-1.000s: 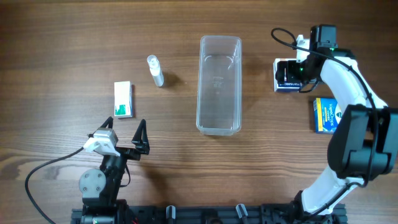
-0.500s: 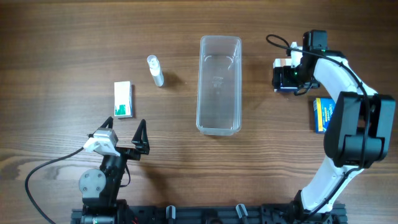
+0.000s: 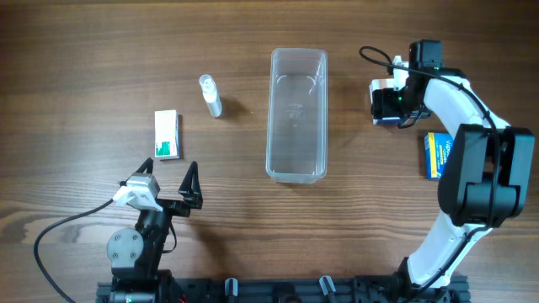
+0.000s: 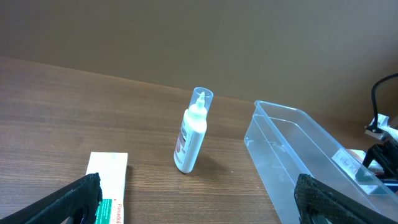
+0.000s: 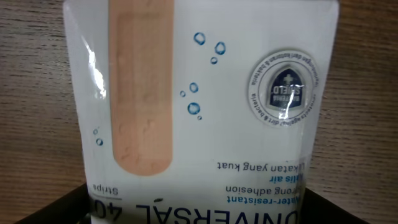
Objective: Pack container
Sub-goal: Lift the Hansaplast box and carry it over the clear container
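A clear plastic container [image 3: 271, 109] stands in the middle of the table with nothing in it; its near wall [image 4: 292, 158] also shows in the left wrist view. My right gripper [image 3: 392, 103] is closing around a white plaster box [image 3: 383, 99] just right of the container. That box [image 5: 199, 106] fills the right wrist view, with my black fingers [image 5: 65, 208] at its two lower corners. My left gripper [image 3: 173, 192] rests open near the front left, holding nothing. Ahead of it are a small white spray bottle [image 4: 193, 134] and a green-and-white box [image 4: 107, 190].
A blue and yellow box [image 3: 440, 156] lies at the right, near my right arm. The spray bottle [image 3: 210, 95] and green-and-white box [image 3: 167, 135] sit left of the container. Cables run by both arm bases.
My right gripper came down slightly to the plaster box and has begun to close. The left arm has not moved.
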{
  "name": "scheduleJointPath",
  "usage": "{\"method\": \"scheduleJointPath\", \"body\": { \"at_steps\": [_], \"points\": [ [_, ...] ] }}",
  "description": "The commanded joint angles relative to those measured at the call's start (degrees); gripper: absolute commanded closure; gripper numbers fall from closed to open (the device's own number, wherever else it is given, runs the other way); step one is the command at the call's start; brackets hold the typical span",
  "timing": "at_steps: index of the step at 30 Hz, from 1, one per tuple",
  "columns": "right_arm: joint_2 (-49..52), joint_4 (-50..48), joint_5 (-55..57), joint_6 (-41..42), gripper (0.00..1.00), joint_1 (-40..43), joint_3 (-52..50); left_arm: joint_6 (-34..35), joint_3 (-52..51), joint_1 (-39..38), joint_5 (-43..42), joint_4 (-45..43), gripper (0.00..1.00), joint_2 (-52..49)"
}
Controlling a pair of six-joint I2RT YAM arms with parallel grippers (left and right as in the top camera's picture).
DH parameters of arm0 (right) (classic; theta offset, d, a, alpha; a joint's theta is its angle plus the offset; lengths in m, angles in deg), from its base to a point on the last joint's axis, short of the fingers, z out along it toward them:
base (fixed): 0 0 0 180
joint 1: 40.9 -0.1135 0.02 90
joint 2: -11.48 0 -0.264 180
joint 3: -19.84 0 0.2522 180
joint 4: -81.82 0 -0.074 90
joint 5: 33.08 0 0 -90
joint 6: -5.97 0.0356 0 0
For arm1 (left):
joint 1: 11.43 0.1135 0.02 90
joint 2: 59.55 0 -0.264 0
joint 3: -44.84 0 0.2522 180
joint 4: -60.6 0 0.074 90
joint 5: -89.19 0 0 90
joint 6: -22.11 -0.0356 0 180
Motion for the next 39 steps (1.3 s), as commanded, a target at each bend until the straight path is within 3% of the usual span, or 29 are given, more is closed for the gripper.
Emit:
{"method": "scheduleJointPath", "body": {
  "at_steps": [1,8,14,21,27,34,39],
  "points": [
    [-0.66,-0.11,0.7,-0.13,0.2,-0.9,1.4,-0.9,-0.22,0.39,0.55,0.37,0.0,0.42],
    [-7.15,0.31,0.66,2.78,0.2,-2.69,1.4,-0.9,-0.22,0.39,0.55,0.37,0.0,0.42],
    [-19.21,5.22,-1.68,7.52,0.2,-6.01,1.4,-0.9,-0.22,0.39,0.55,0.37,0.0,0.42],
    [-30.29,12.44,-3.21,18.21,0.2,-17.38,1.4,-0.9,-0.22,0.39,0.55,0.37,0.0,0.42],
    [-28.15,9.18,0.07,29.27,0.2,-29.09,1.38,-0.9,-0.22,0.39,0.52,0.37,0.0,0.42],
    [-20.94,3.41,6.88,39.67,0.19,-34.82,1.36,-0.9,-0.22,0.39,0.55,0.37,0.0,0.42],
    [-15.17,-0.57,13.18,42.49,0.19,-35.65,1.36,-0.9,-0.22,0.39,0.55,0.37,0.0,0.42]
  ]
}}
